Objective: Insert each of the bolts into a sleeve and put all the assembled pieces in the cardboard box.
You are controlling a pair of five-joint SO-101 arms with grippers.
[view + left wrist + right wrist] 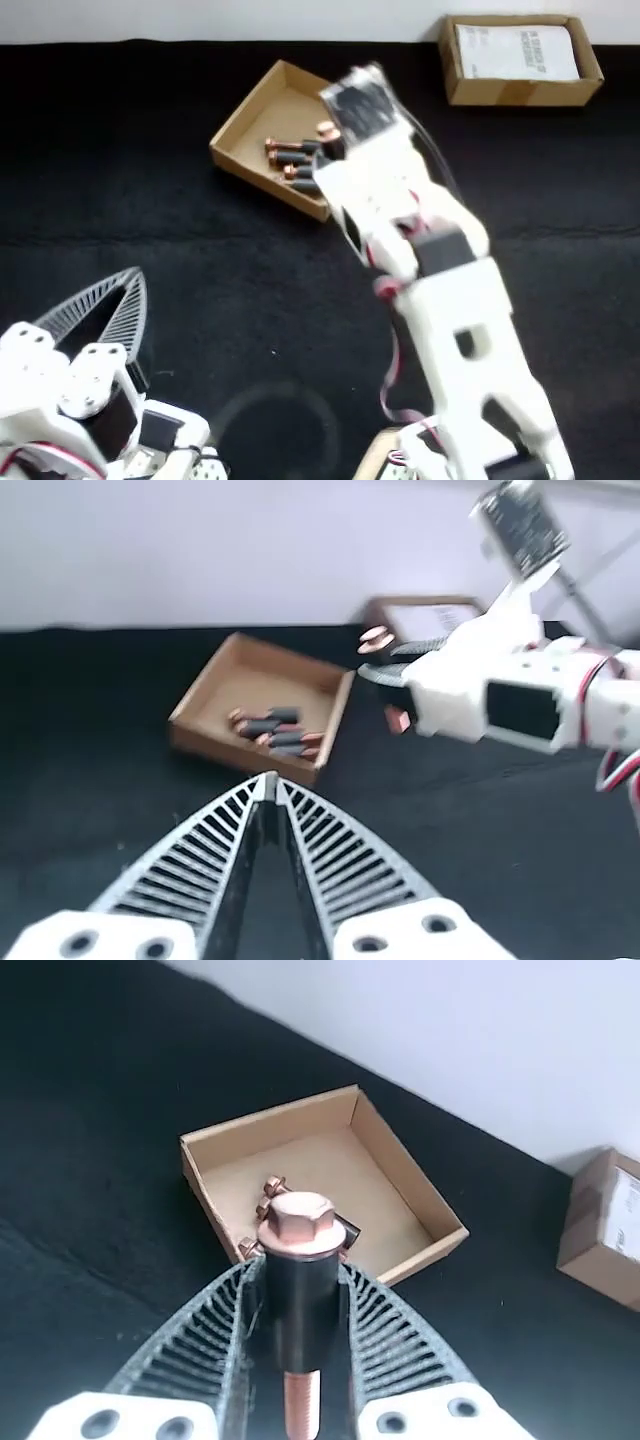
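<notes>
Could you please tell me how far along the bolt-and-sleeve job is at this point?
Done: a few assembled pieces already lie in the open cardboard box. In hand: the right gripper is shut on another sleeve with its bolt seated, raised close to the box. Left: setting that piece inside, as far as I can see. The left gripper rests shut, away from the box.

Copper bolt (299, 1222), black sleeve (297, 1305), tan cardboard box (335, 1172), black table (100, 1110), white arm (470, 330)
</notes>
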